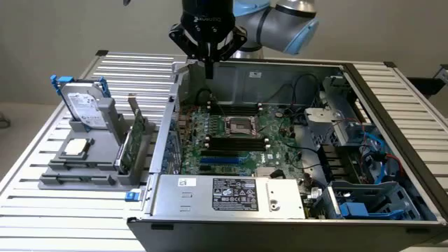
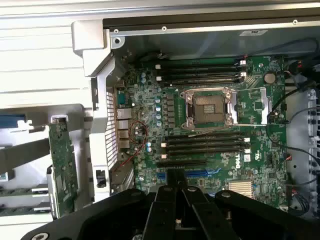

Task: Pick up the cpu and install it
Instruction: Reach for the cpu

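Silver cpu [image 1: 75,147]: lies flat, metal top up, in a shallow recess of the grey holder at the exterior view's left, well apart from the case. Flat seating leaves its top and edges free for a grasp from above.
Grey holder [image 1: 84,178]: stands on the slatted table [image 1: 42,210] just beside the case. Its slots keep each part in a fixed pose.
Hard drive [image 1: 84,107]: upright in blue brackets behind the cpu. It is not the part called for.
Green card [image 1: 133,140]: stands on edge in a holder slot, between the cpu and the case wall.
Gripper [image 1: 209,73]: clenched and grasping nothing. It hangs over the rear wall of the open case, well apart from the cpu.
Fingers [image 2: 166,200]: dark, pressed together, pointing down at the motherboard.
Motherboard socket [image 1: 242,126]: empty, dark centre exposed within its metal frame so a chip can seat. It lies between the memory slot banks.
Open case [image 1: 392,105]: lies on its side with the cover off, giving access from above.
Task state: judged not begun, with the cpu not yet lifted and the socket unfilled.
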{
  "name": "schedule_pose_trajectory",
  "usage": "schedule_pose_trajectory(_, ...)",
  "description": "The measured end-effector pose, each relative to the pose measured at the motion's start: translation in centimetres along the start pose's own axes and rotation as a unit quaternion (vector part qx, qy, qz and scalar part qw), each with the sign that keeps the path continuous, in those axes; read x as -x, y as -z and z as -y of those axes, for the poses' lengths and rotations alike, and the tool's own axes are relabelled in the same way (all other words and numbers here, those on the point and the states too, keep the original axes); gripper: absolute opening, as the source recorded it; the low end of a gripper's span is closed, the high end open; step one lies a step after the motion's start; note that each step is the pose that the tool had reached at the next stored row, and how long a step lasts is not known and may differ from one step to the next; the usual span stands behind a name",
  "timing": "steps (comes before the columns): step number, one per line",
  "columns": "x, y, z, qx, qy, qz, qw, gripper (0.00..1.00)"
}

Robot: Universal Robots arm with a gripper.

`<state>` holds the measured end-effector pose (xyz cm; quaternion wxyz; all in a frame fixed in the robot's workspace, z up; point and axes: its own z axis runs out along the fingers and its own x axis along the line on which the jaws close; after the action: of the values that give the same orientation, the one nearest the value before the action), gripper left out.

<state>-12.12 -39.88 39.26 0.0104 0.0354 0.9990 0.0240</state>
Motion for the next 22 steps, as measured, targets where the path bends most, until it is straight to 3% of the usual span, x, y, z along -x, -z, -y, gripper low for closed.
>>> schedule_pose_trajectory(12,-0.1,0.01,0.0,-0.0001,0.0,-0.0001,1.0,0.11)
schedule_pose_trajectory(22,-4.5,0.06,0.32,0.0,0.0,0.0,1.0,0.11)
